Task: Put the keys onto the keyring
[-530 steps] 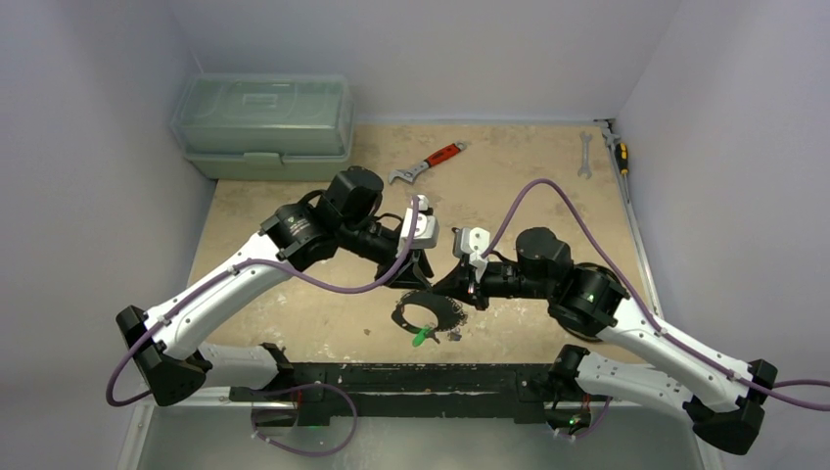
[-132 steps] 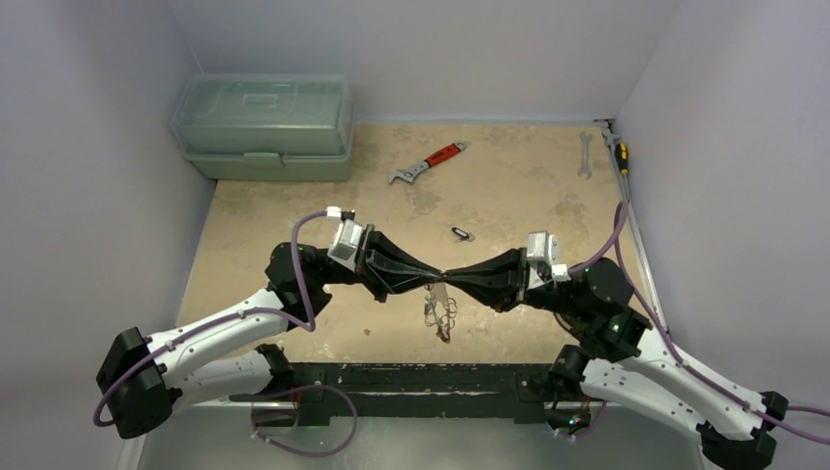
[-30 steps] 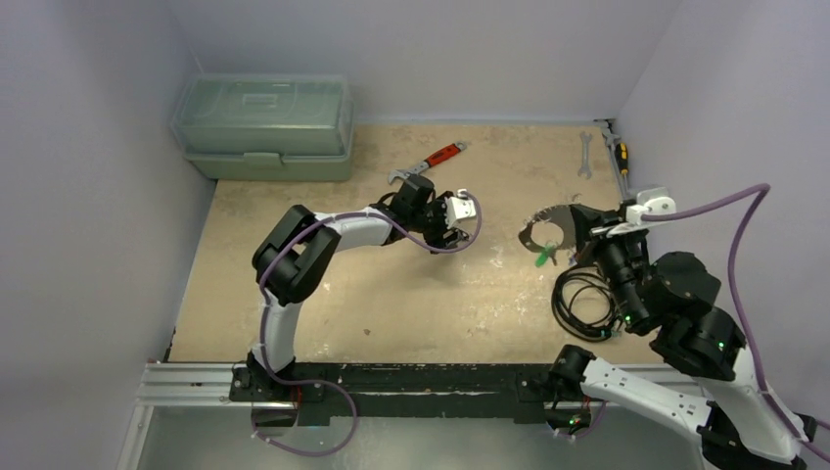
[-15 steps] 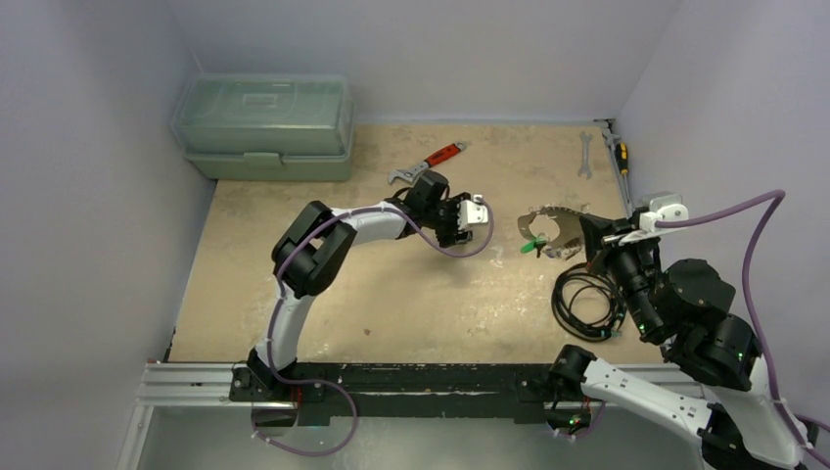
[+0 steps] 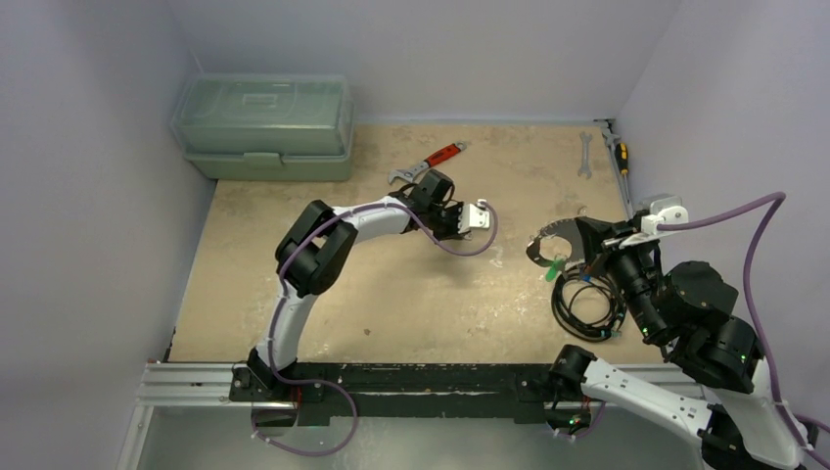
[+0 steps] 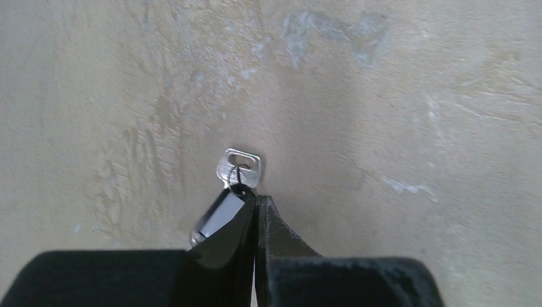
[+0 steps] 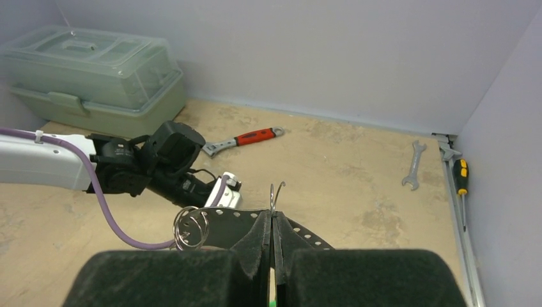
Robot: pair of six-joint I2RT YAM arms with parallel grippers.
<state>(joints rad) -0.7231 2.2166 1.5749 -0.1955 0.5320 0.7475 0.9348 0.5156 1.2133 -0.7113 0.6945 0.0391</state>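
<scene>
The left gripper (image 6: 257, 203) has its fingers pressed together, just beside the tiny silver key (image 6: 240, 167) and its little loop, down on the sandy table (image 6: 415, 96). The right gripper (image 7: 273, 220) is squeezed shut on the big thin silver keyring (image 5: 543, 236), up on the right. Grip the key, then lift it slowly so it does not slip.

Silver key (image 6: 239, 169), silvery keyring (image 7: 220, 219)
</scene>
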